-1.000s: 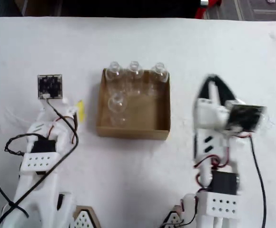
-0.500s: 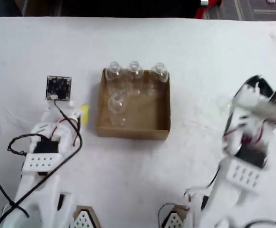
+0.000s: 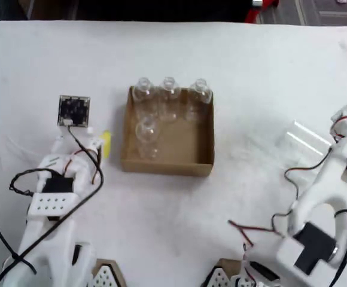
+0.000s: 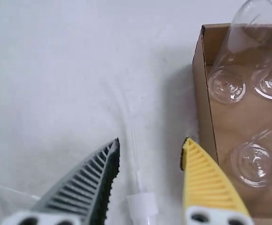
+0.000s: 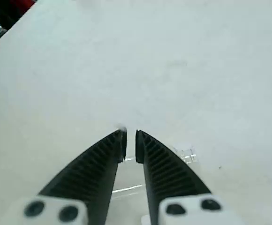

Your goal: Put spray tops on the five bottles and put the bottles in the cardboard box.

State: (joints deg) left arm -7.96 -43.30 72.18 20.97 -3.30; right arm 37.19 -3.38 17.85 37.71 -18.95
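White table (image 3: 251, 60), seen from above, with a dark room edge along its far side. At the centre you see the box (image 3: 167, 162), open at the top. Four clear bottles stand upright inside it. Three bottles (image 3: 169, 88) line the far wall, and a fourth bottle (image 3: 146, 130) stands nearer the middle, toward the left arm's side. None of the four carries a spray top.

Just beside the box, on the left arm's side, a spray top (image 4: 141, 206) lies flat on the table, its thin tube pointing away from the wrist. The left gripper (image 4: 150, 145) sits low over it with its jaws apart, the grey finger on one side of the tube and the yellow finger on the other, neither touching it. The yellow finger is the one nearer the box wall.

Well apart from the box, on the right, a clear thing (image 3: 305, 139) lies on the table next to the right arm (image 3: 332, 179). It may be the fifth bottle, but you cannot tell for certain. The right gripper (image 5: 130, 135) points down at the table with its jaws drawn almost together, leaving a thin slit, and no object is seen between the tips.
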